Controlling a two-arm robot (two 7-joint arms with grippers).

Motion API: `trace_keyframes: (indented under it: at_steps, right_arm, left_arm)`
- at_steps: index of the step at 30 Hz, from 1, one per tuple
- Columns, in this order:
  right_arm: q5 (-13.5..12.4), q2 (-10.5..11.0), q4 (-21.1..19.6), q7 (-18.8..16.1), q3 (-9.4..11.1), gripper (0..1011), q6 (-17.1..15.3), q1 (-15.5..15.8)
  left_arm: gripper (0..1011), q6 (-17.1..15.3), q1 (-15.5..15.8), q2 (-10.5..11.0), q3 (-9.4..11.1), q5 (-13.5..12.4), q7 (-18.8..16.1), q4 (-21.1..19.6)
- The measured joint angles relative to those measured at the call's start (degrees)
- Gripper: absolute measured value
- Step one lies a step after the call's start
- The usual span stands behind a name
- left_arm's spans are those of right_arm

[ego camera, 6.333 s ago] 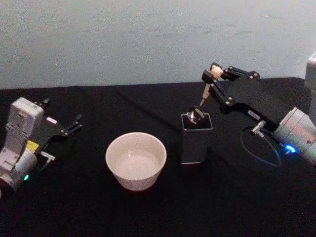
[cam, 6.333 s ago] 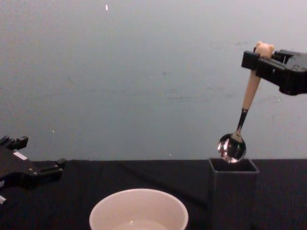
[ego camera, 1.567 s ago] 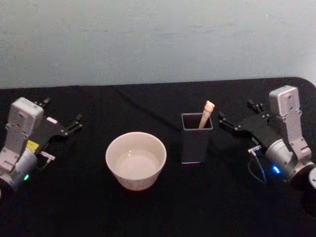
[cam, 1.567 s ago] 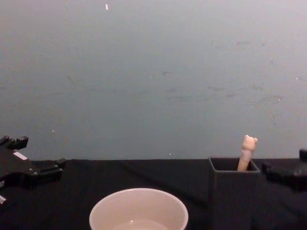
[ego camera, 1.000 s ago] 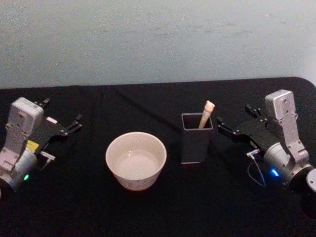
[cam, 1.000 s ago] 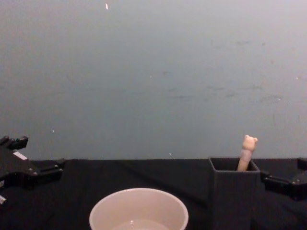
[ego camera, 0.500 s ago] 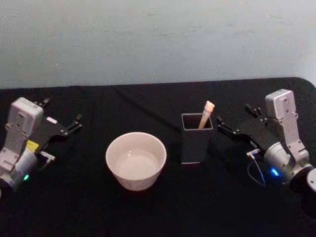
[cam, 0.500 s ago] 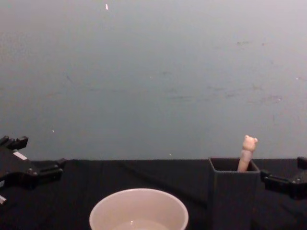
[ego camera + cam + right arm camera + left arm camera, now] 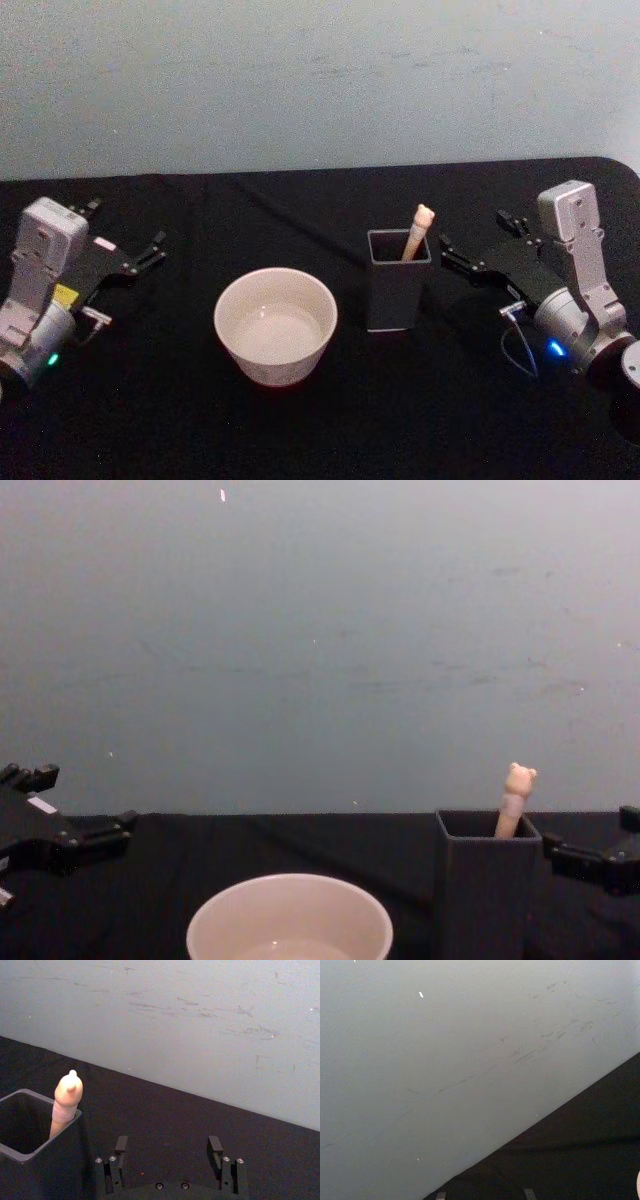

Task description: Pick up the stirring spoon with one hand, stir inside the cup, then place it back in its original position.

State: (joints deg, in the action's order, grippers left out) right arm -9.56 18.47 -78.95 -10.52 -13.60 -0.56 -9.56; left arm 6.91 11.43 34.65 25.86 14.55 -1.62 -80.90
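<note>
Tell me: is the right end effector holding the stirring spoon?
No. The right end effector sits open beside the holder, apart from the stirring spoon standing inside it.

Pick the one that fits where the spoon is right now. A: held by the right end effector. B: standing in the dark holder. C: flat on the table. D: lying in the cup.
B: the spoon stands in the holder, bear end sticking up, beside the cup.
</note>
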Motion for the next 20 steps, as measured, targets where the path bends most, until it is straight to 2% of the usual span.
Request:
trace_keyframes:
  at_steps: [20]
  right_arm:
    - [0.0,0.0,0.0,0.0,0.0,1000,-0.01,0.0]
  left_arm:
    - [1001,0.0,0.0,0.0,0.0,0.0,0.0,0.0]
